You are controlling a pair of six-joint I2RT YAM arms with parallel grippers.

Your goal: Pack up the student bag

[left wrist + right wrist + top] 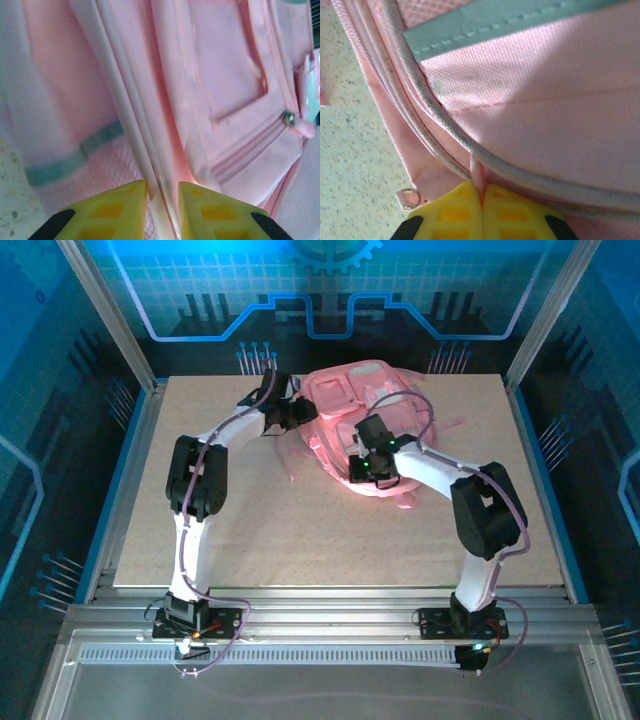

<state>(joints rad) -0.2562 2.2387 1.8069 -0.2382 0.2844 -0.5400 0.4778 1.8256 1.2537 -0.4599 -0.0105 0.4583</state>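
The student bag [345,405], a large soft pink backpack, lies at the back middle of the table. My left gripper [300,412] is at its left side. In the left wrist view, that gripper [162,200] is part open over a raised pale seam [135,125] of the bag [225,75], which runs between the yellow fingers [120,212]. My right gripper [365,468] rests on the bag's near edge. In the right wrist view, it [482,197] is shut on a small pink zip pull [478,172] just under the white piping [445,125].
Pink straps trail onto the board left [292,458] and right [455,425] of the bag. A small metal ring [409,196] hangs at the bag's edge. The tan table [300,540] is bare in front; blue walls and metal posts enclose it.
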